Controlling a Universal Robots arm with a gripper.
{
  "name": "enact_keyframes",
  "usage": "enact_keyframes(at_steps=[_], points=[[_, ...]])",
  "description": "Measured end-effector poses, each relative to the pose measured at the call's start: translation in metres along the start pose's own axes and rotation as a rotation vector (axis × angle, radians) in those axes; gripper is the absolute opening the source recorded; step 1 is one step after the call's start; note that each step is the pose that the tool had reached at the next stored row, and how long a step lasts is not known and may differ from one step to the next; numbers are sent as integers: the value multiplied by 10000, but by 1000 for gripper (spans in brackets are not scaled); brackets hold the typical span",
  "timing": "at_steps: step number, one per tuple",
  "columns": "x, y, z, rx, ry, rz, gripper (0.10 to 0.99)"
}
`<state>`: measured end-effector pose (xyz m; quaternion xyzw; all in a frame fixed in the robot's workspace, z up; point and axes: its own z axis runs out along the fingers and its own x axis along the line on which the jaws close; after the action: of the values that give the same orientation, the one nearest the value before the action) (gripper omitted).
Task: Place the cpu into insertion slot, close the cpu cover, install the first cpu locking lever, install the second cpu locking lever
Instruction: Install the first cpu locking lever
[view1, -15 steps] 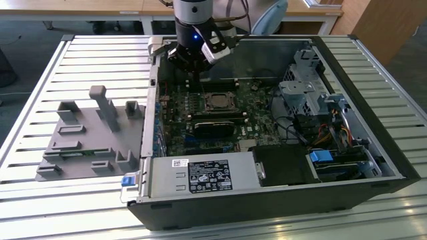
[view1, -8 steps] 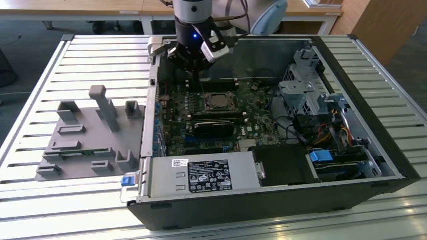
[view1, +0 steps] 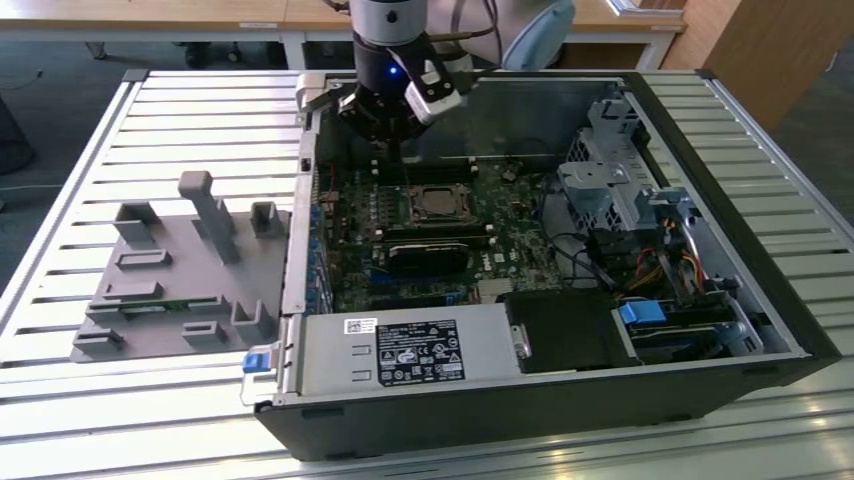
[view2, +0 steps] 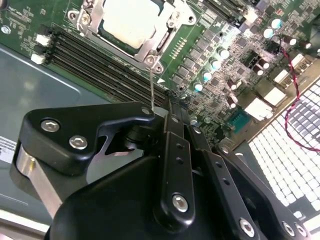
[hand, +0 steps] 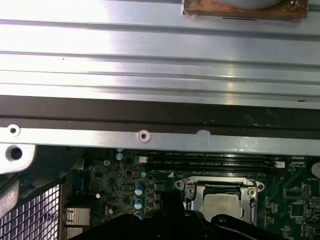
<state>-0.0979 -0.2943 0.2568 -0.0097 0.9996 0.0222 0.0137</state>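
Note:
The cpu (view2: 129, 20) lies in the insertion slot (view1: 434, 203), its silvery top showing through the cpu cover (view2: 156, 47), which lies flat over it. A thin wire locking lever (view2: 151, 82) rises from the socket's corner to my gripper (view2: 159, 111), which is shut on the lever's free end. In the exterior view the gripper (view1: 398, 152) hangs just behind the socket, inside the open computer case. The first wrist view has the cpu (hand: 223, 205) and cover (hand: 192, 186) below the case wall.
Long black memory slots (view2: 95, 62) run beside the socket. A black card (view1: 427, 255), a power supply (view1: 400, 355) and a drive cage (view1: 614, 180) fill the case. A grey fixture (view1: 174, 270) stands on the slatted table at the exterior view's left. The case rim (hand: 150, 135) is close.

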Motion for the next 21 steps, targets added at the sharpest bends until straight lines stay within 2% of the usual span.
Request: enact_keyframes(at_steps=[8,21], points=[[-96,-2,3,1,2,-1,106],[-145,-3,6,1,1,-1,106]])
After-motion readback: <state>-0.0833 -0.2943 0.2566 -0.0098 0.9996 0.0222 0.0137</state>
